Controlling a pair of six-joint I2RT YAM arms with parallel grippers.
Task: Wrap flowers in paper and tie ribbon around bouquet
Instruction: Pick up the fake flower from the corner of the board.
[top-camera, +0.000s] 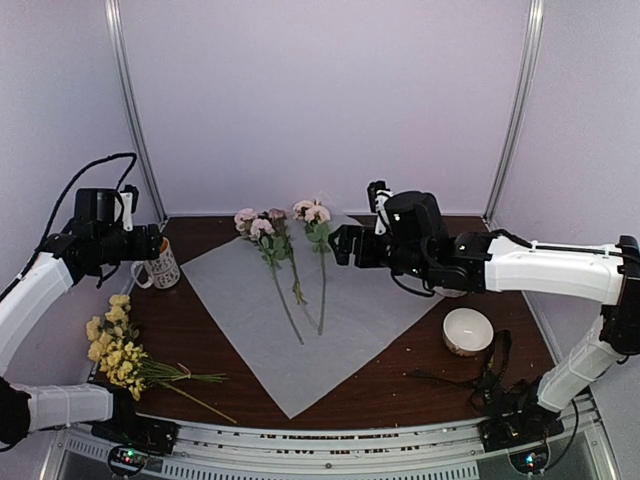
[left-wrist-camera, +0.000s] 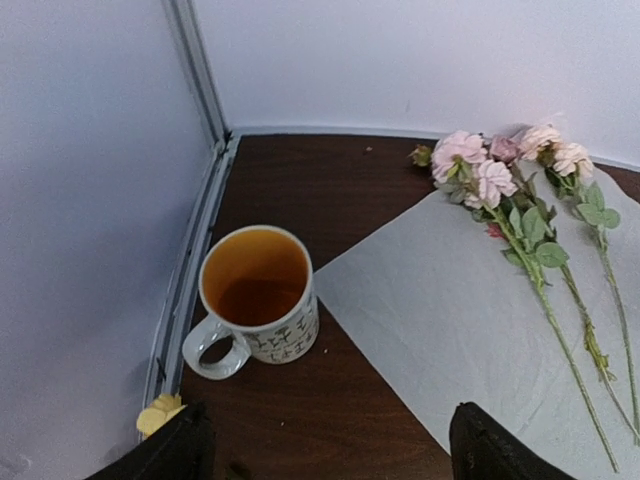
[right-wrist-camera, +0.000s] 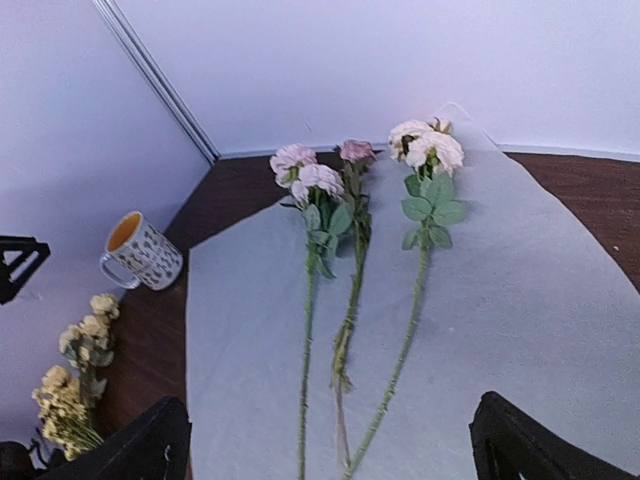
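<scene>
Dark brown wooden desk (top-camera: 400, 365). Large pale grey-white paper sheet (top-camera: 250, 310) flat across its middle, one corner toward the near edge. Left gripper (left-wrist-camera: 335, 455) over the left edge, right gripper (right-wrist-camera: 335, 445) above the sheet's far-right side: both gaping wide, empty. Long-stemmed pale pink flowers (top-camera: 262, 228) on the sheet, blooms toward the far edge. Small yellow flower bunch (top-camera: 115, 350) off it, by the left edge.
</scene>
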